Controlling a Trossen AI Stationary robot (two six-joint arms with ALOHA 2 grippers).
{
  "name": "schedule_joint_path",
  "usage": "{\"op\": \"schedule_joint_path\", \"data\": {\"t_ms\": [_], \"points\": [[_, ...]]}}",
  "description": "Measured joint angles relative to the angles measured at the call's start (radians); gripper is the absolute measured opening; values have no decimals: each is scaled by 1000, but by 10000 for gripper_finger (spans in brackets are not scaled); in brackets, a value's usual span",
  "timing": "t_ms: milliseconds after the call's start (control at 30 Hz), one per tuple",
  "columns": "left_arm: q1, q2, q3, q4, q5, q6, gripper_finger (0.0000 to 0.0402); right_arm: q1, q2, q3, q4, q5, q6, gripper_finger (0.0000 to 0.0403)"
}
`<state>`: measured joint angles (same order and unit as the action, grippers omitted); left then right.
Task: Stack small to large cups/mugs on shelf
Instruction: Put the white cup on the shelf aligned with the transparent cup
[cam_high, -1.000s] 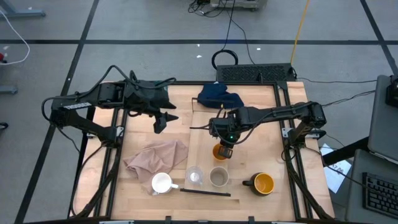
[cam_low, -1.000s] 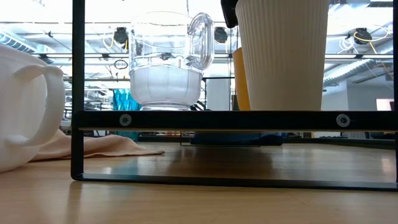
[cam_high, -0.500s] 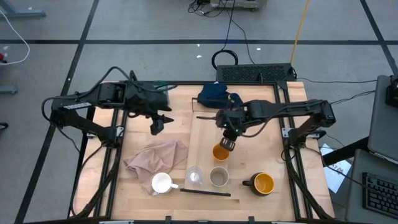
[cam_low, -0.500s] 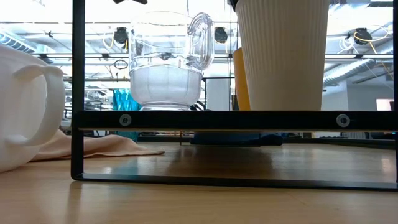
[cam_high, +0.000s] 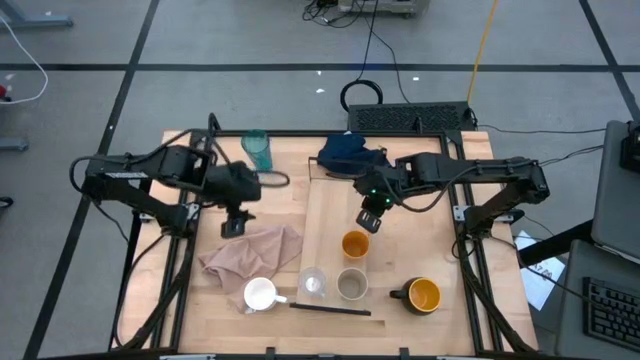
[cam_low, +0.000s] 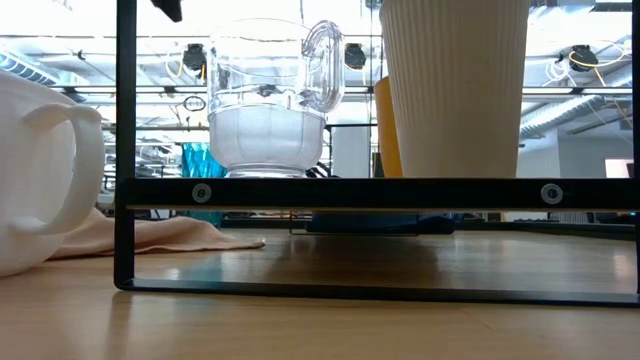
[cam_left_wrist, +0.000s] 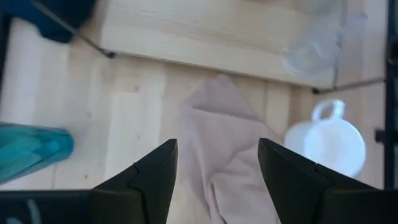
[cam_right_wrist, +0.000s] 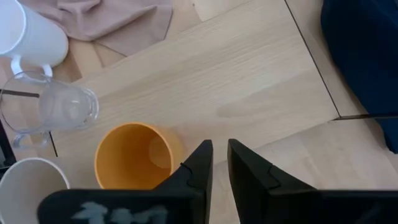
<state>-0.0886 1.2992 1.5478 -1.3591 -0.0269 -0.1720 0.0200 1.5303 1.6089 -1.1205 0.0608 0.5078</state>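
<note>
On the shelf (cam_high: 330, 200) an orange cup (cam_high: 355, 244) stands upright. The clear cup (cam_high: 313, 283) and the beige cup (cam_high: 351, 285) stand side by side at the shelf's near end. A white mug (cam_high: 260, 294) lies left of the shelf and a dark yellow-lined mug (cam_high: 424, 295) stands to its right. The teal tumbler (cam_high: 257, 150) stands at the far edge. My right gripper (cam_right_wrist: 214, 165) hangs shut and empty above the board, just beyond the orange cup (cam_right_wrist: 134, 155). My left gripper (cam_left_wrist: 217, 168) is open above a beige cloth (cam_left_wrist: 224, 155).
A beige cloth (cam_high: 255, 250) lies crumpled left of the shelf. A dark blue cloth (cam_high: 350, 155) lies at the shelf's far end. The black frame (cam_low: 330, 192) of the shelf crosses the low view. Bare board lies between the orange cup and the blue cloth.
My right gripper has risen from the orange cup and drawn back toward the far edge; the cup stays standing on the shelf. My left gripper has moved toward the near left, tipped downward and come over the beige cloth, uncovering the teal tumbler.
</note>
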Motion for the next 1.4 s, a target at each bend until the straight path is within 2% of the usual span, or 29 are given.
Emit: {"op": "schedule_joint_path", "data": {"t_ms": [200, 467, 633, 733, 1067, 1400], "points": [[-121, 38, -35, 31, 1, -37, 223, 2, 0, 0, 38, 0, -2, 42], [-248, 74, -219, 131, 83, -187, 223, 21, 0, 0, 59, 0, 10, 42], [-302, 81, -307, 313, 132, -252, 223, 34, 0, 0, 63, 0, 29, 42], [-313, 78, -321, 382, 127, -271, 223, 45, 0, 0, 72, -1, 30, 42], [-328, 83, -325, 369, 104, -247, 223, 57, 0, 0, 131, -7, 35, 42], [-389, 200, -325, 371, 75, -337, 223, 118, 0, 0, 130, -10, -62, 42]]}}
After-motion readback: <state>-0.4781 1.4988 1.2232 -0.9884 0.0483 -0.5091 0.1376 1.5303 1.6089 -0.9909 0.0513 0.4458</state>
